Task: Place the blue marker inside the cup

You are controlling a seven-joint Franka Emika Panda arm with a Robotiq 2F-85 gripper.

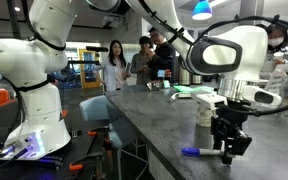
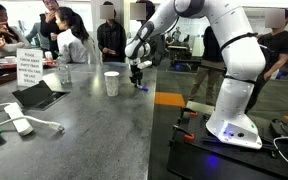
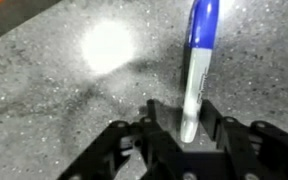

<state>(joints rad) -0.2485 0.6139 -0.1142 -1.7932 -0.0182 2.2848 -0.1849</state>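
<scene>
Closest to us, in the wrist view, the gripper (image 3: 184, 128) is down at the speckled grey countertop (image 3: 44, 110). Its jaws are apart and stand either side of the pale end of the blue marker (image 3: 192, 85). We see bare counter between the barrel and one jaw, so nothing is clamped yet. The marker lies flat, its pale barrel nearest the wrist and its deep blue cap pointing away. In an exterior view the gripper (image 1: 227, 150) sits low over the counter, and the marker (image 1: 198, 152) reaches out sideways from between the jaws, resting on the surface. Farther along the counter stands the cup (image 2: 111, 83), upright with its mouth open to the top, near the gripper (image 2: 137, 80) but apart from it. Beyond the cup we make out a printed sign (image 2: 29, 68), and at the back several people (image 2: 109, 30) standing around. We judge the step in hand to be the grasp, with the carry and the drop not yet begun. The next move calls for closing the jaws squarely on the barrel and lifting straight up. The marker then has to be carried above the cup's rim and let go only once it is over the opening. Held near one end, it may droop, and we expect the light cup would tip if nudged.
</scene>
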